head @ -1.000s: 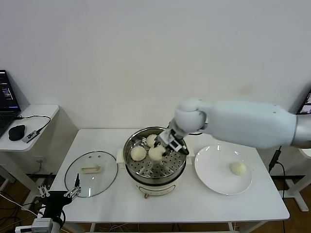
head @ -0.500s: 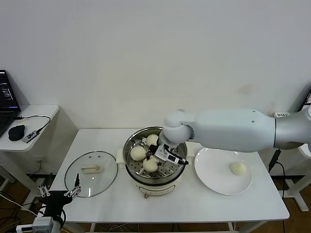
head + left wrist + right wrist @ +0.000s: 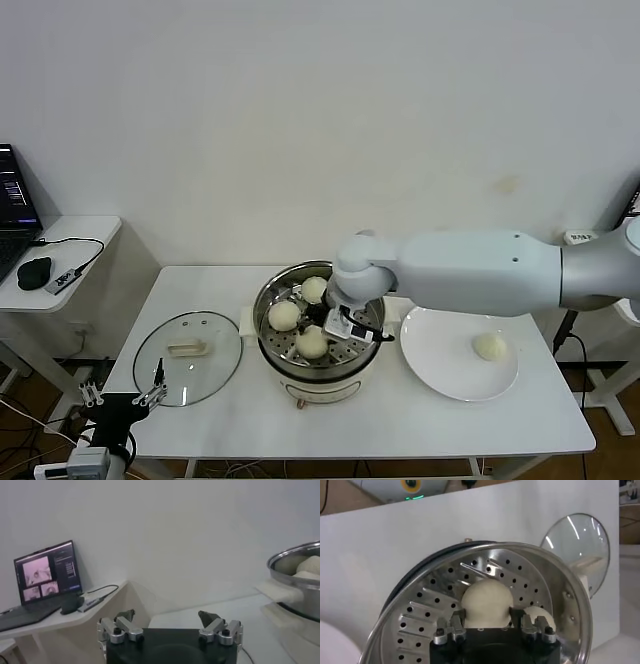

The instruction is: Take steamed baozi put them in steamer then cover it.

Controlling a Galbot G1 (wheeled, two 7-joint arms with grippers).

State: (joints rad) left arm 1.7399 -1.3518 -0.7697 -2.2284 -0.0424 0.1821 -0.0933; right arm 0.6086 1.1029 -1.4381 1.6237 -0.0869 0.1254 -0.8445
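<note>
White wall behind, white bench carrying everything. Steamer sits at bench centre; three steamed baozi on its perforated tray: one at 12 o'clock, one at 9 o'clock, one near 6 o'clock. Right gripper reaches down into the pot, its fingers either side of the 6 o'clock bun, likely setting it in the free spot so the buns don't stack. Fourth baozi waits on the white plate at 3 o'clock of the steamer, so loading looks three-quarters done. Cover lies flat at 9 o'clock of the pot, out of the loading path, handle up for a later grab.

Right wrist view shows what the head view can't: the bun sits between the right gripper fingers, pinched or just being let go, resting on the tray holes. Left wrist view shows the left gripper spread wide, parked above the bench's front-left corner, with a laptop on a side desk.
</note>
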